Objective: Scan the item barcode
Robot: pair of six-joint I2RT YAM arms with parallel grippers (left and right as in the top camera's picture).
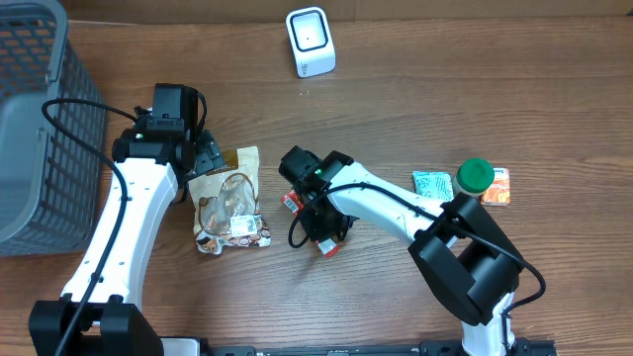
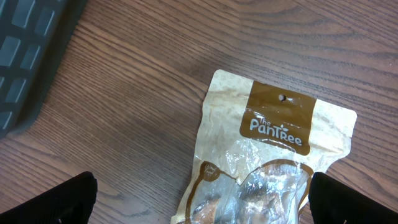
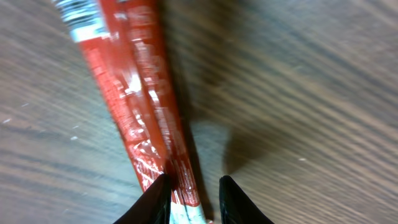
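A long red packet point(image 3: 134, 106) lies on the wooden table, with black-and-white stripes like a barcode point(image 3: 78, 15) at its far end. My right gripper point(image 3: 194, 202) straddles its near end, jaws narrow. The left fingertip point(image 3: 155, 202) touches the packet, while a gap shows beside the other one. In the overhead view the right gripper point(image 1: 321, 222) covers most of the packet point(image 1: 329, 247). The white scanner point(image 1: 311, 42) stands at the table's far edge. My left gripper point(image 2: 202, 205) hangs wide open over a tan snack bag point(image 2: 273, 162), holding nothing.
A grey plastic basket point(image 1: 30, 119) fills the left side. A green-capped bottle point(image 1: 475, 176), a teal packet point(image 1: 432, 184) and an orange packet point(image 1: 497, 186) lie at the right. The snack bag point(image 1: 229, 203) rests between the two arms.
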